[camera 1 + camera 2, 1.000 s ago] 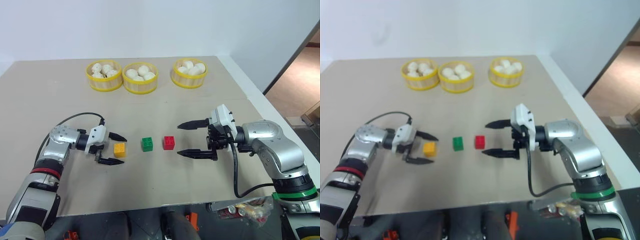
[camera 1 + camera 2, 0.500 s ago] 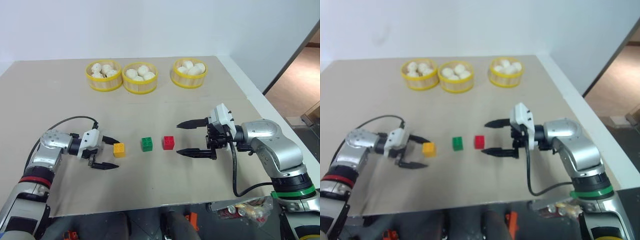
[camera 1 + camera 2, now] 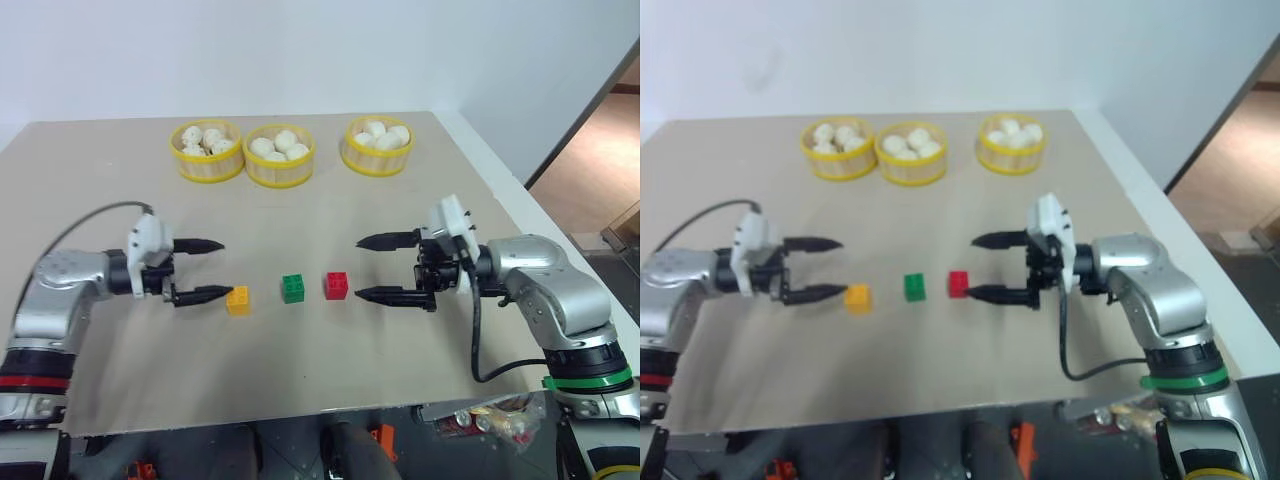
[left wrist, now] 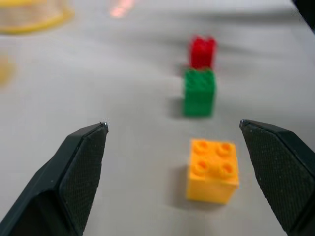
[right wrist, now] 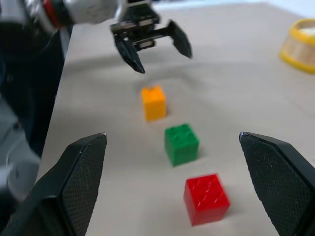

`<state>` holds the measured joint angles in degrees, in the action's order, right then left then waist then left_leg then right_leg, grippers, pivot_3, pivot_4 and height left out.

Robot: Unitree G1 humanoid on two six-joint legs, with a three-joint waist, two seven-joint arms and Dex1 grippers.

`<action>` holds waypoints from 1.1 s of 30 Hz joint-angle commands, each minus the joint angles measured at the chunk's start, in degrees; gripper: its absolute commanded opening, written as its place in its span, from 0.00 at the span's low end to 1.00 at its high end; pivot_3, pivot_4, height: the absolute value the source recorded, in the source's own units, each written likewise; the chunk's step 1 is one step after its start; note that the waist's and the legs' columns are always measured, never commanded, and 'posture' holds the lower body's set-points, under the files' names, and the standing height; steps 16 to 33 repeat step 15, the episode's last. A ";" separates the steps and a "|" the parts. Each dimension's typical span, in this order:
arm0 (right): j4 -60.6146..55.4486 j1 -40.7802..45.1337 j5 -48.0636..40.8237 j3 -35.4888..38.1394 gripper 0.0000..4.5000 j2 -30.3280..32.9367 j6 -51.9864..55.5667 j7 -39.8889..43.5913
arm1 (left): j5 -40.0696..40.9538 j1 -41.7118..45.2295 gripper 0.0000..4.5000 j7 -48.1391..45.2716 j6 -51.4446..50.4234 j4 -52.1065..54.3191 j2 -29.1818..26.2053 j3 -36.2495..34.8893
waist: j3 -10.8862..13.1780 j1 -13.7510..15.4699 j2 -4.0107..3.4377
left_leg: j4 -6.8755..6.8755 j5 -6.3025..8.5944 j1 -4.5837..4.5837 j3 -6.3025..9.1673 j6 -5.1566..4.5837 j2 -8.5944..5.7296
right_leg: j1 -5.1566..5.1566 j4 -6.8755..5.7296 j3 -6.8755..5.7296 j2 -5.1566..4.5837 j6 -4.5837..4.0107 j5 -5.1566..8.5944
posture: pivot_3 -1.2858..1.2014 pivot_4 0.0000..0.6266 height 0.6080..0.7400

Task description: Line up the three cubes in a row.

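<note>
From the head, you see the orange-yellow cube [image 3: 238, 299], green cube [image 3: 293, 288] and red cube [image 3: 337, 285] mid-table, nearly aligned; the left gripper [image 3: 208, 268] and right gripper [image 3: 372, 267] flank them, released, empty; the wrist views show the orange-yellow one offset slightly; nudge gently.

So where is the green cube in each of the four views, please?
Left eye view: green cube, middle of the row, between orange-yellow cube and red cube.
Right eye view: same place.
Left wrist view: beyond the orange-yellow cube.
Right wrist view: between red and orange-yellow.
Shared landmark: the red cube.
</note>
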<state>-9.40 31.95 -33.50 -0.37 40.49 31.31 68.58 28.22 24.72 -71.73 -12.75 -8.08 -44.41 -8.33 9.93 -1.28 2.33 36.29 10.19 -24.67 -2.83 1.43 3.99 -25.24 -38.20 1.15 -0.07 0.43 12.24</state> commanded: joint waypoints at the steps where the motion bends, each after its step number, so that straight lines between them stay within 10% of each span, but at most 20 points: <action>1: 0.17 1.47 0.02 3.99 1.00 -1.38 -1.96 -4.51 | 0.32 1.02 0.99 12.81 -3.59 1.78 1.50 -6.37 | 0.00 0.04 0.00 | 0.01 0.00 0.03 -0.01 0.00 0.00 | 0.02 0.00 0.00 -0.01 0.01 -0.01 | 0.52 0.24 1.00; 14: 14.31 -4.59 11.38 6.44 1.00 -6.92 -20.35 -16.35 | -9.95 -14.22 0.99 37.34 0.96 11.37 12.17 -8.26 | -0.02 0.04 0.03 | 0.02 0.00 -0.02 -0.12 0.01 -0.14 | 0.00 0.04 0.18 -0.13 0.20 -0.08 | 0.52 0.24 1.00; 33: 14.38 -4.72 11.30 6.34 1.00 -6.92 -20.42 -16.24 | -10.76 -14.88 0.99 38.04 1.31 11.18 12.25 -8.04 | -0.02 0.04 0.03 | 0.02 0.00 0.01 -0.10 0.01 -0.14 | 0.02 0.04 0.16 -0.12 0.18 -0.10 | 0.52 0.24 1.00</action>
